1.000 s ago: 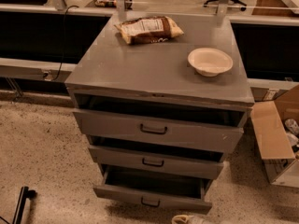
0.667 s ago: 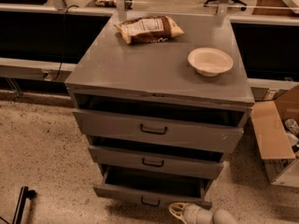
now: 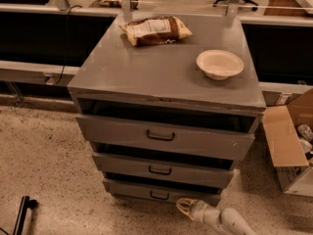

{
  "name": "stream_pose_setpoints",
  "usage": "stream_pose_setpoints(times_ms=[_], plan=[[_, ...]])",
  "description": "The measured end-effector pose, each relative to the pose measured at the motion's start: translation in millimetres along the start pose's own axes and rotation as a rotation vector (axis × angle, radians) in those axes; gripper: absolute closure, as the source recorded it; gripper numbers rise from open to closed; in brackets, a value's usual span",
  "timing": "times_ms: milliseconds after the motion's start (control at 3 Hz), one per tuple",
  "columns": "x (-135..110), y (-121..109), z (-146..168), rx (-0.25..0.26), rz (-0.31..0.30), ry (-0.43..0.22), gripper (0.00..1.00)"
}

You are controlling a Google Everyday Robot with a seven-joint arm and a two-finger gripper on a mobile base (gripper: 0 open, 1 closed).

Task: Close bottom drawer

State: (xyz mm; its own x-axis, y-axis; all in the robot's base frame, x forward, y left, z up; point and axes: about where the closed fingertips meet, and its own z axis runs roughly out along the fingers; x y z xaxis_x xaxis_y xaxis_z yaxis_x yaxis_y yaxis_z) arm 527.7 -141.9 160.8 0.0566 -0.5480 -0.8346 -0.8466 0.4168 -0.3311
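The grey cabinet (image 3: 161,62) has three drawers, all standing partly open. The bottom drawer (image 3: 132,190) is the narrowest, with a small dark loop handle (image 3: 160,196), and sticks out only a little. My gripper (image 3: 185,207) comes in from the bottom right on a white arm (image 3: 225,220). Its pale tip sits just below and in front of the bottom drawer's front, right of the handle. The gripper holds nothing that I can see.
The top drawer (image 3: 161,137) and the middle drawer (image 3: 161,169) stick out further. A chip bag (image 3: 155,29) and a white bowl (image 3: 219,63) lie on the cabinet top. An open cardboard box (image 3: 291,146) stands at the right. A dark object (image 3: 22,212) lies on the floor at the lower left.
My gripper has come into view from the bottom edge and moved up to the bottom drawer's front. The bottom drawer has slid inward and sticks out less than before.
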Motion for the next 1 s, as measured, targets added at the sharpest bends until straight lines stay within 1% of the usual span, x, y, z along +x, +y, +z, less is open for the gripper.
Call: stream_pose_setpoints(times_ms=[333, 667, 1000], plan=[[-1, -24, 10, 0.02, -0.007, 0.011, 1.0], [5, -28, 12, 0.018, -0.003, 0.026, 1.0], [6, -12, 3, -0.01, -0.008, 0.013, 1.0]])
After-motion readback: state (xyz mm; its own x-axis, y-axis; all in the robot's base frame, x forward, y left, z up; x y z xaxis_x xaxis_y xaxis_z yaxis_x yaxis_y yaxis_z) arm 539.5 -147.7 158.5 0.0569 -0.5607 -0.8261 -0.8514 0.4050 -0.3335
